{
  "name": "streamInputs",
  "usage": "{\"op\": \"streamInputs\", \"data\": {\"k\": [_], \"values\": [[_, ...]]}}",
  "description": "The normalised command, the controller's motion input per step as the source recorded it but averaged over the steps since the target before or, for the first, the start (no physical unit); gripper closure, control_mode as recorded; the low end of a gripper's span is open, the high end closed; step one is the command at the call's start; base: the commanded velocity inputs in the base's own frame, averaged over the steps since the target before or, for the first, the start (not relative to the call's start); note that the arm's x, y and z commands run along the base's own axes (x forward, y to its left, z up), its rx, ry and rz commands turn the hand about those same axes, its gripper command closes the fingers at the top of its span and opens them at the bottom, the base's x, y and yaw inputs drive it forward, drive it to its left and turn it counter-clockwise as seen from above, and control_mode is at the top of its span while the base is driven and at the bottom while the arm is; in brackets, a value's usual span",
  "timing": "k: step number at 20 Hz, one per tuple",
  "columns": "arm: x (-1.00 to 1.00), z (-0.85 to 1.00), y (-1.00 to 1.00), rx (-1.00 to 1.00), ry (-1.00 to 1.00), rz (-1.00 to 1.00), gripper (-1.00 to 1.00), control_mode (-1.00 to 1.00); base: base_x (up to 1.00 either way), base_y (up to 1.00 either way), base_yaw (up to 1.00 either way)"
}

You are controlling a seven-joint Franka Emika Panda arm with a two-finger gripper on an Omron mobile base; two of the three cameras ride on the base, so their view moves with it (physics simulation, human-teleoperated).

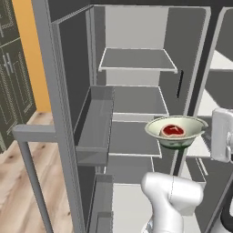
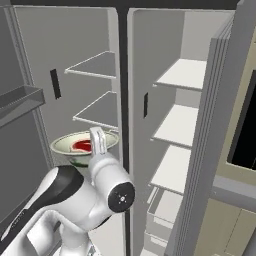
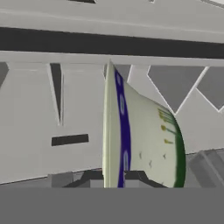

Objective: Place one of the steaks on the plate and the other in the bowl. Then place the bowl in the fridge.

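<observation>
The claw (image 3: 114, 181) pinches the rim of the bowl (image 1: 176, 130), held up with a steak (image 1: 172, 131) inside before the open fridge (image 1: 136, 91); a bump on a shelf (image 1: 132, 139) could spill it.

Count: one deep pale cream-green bowl (image 1: 176, 129); one raw-red steak (image 1: 172, 131) with whitish fat; one tall grey double-door fridge (image 1: 136, 59).

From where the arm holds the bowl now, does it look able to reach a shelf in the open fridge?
Probably yes. The gripper is shut on the bowl rim, steak inside, level in front of the fridge. The doors stand open and nothing shows between bowl and shelf.
</observation>
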Motion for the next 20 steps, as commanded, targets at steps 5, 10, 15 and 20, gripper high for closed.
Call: {"op": "streamInputs", "data": {"k": [5,10,15,20], "values": [[0.0,0.19,0.35,0.09,-0.02,-0.29,1.0,-1.0,0.0,0.0,0.0],[0.0,0.0,0.63,0.06,-0.11,-0.19,1.0,-1.0,0.0,0.0,0.0],[0.0,-0.03,0.67,0.0,-0.28,-0.12,1.0,-1.0,0.0,0.0,0.0],[0.59,-0.21,0.65,-0.06,-0.12,-0.29,1.0,-1.0,0.0,0.0,0.0]]}}
